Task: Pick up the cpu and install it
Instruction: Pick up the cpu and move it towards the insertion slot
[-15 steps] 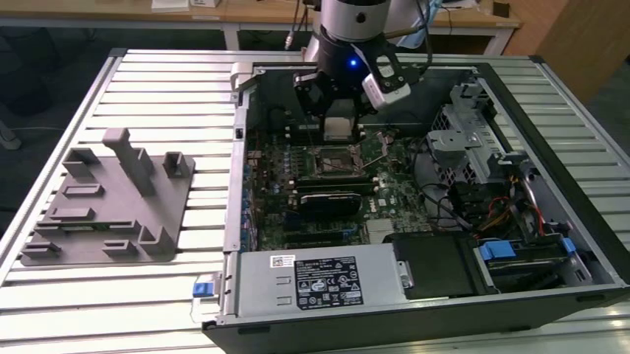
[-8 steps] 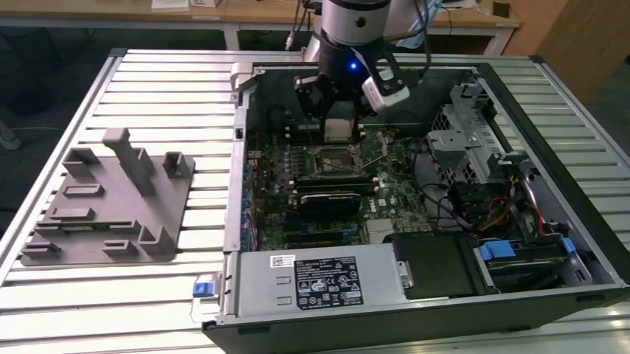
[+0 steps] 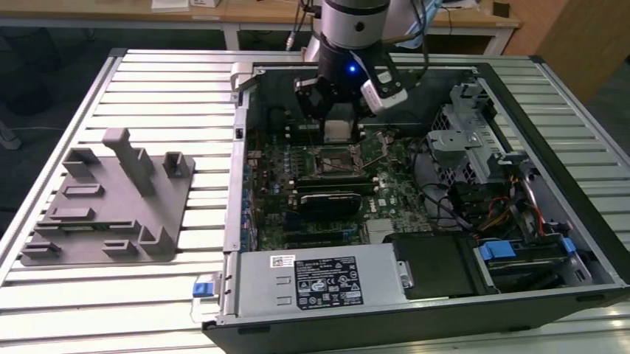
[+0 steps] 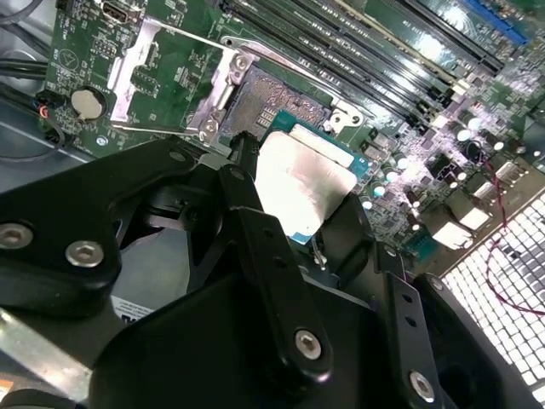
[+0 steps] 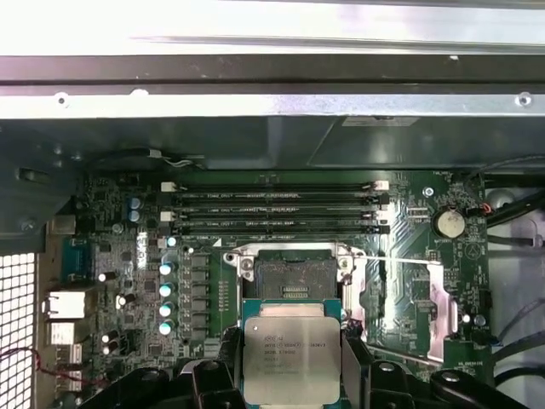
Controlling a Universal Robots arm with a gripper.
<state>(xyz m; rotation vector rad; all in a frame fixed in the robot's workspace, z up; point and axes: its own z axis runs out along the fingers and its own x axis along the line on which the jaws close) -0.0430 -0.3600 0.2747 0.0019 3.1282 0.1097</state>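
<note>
End effector point(image 3: 338, 139) is clamped on the cpu point(image 3: 338, 127). Black fingers point(image 5: 223, 366) press two opposite edges, with the silver top facing up.

Cpu position: held over the open case point(image 3: 234, 221), just beside the socket point(image 3: 333, 160) and not seated in it. In the first wrist view the cpu point(image 5: 291, 358) overlaps one edge of the socket point(image 5: 294, 277). I cannot tell whether they touch. In the second wrist view the cpu point(image 4: 302, 183) sits tilted between the fingers, next to the socket point(image 4: 277, 98).

Socket: contact field is bare. The load plate point(image 5: 430, 294) is swung open and lies flat on the board point(image 5: 119, 256) beside the socket.

Around the socket:
- Memory slots point(image 5: 277, 209) run in parallel rows along the side away from the cpu.
- A coin cell point(image 5: 449, 223) sits just beyond the load plate.

Exterior view: a grey tray point(image 3: 103, 206) rests on the slatted desk point(image 3: 167, 88), outside the case and well apart from the socket, toward the exterior view's left.
</note>
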